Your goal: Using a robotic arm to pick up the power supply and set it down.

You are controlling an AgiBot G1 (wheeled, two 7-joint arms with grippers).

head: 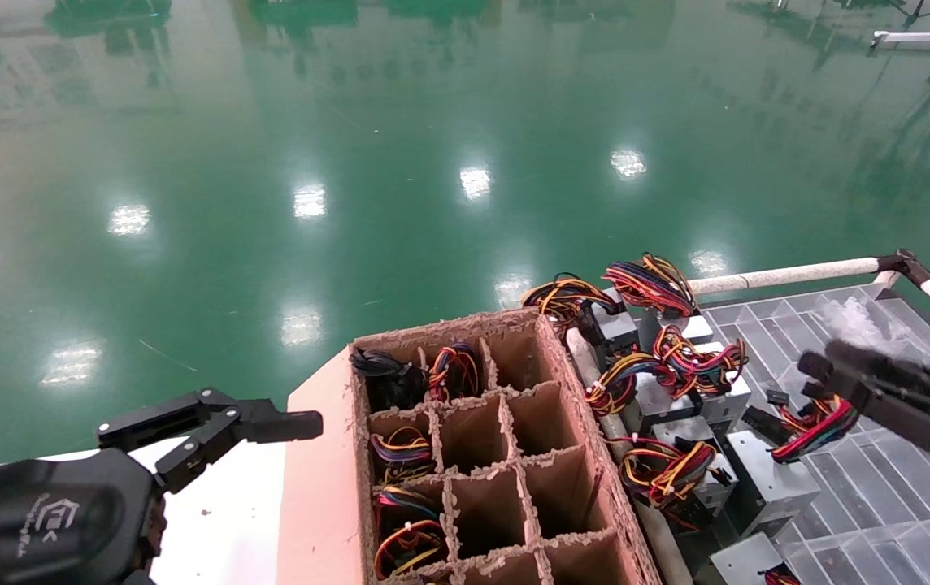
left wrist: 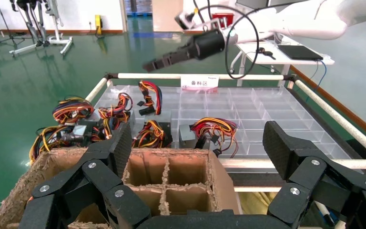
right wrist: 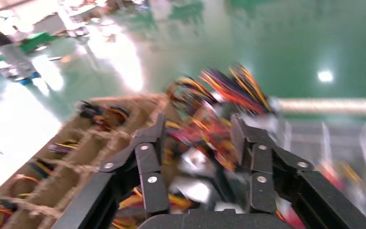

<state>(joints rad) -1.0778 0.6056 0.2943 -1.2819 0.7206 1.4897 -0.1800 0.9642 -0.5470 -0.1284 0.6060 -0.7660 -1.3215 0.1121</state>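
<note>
The right gripper (head: 819,361) hangs in the air above the clear compartment tray (head: 912,487), its fingers (right wrist: 147,157) spread apart with nothing between them. Under and just to its left lie several grey power supplies, crowded on the tray next to the brown cardboard grid box (head: 481,455), wire bundles tangled over them. The nearest likely target, judging by where the gripper points, is the power supply (head: 770,479) lying on the tray with its red, black and yellow wires (head: 819,422) curling up toward the fingers.

The step in hand looks like the approach for the pick. To do it well, the fingers should come down astride the metal box itself, across its narrow sides, not onto the wires: a grip on the bundle alone would let the box swing or slip. The neighbours sit close, touching in places, so the descent wants to be straight and the fingers kept wide until they are past the wires. Snagging a neighbour's cable on the lift is the main risk; a slow rise would show it early.

The left gripper (head: 213,426) is parked low at the robot's left, beside the cardboard box, fingers (left wrist: 286,148) wide open and empty, over the white desk (head: 229,520)
</note>
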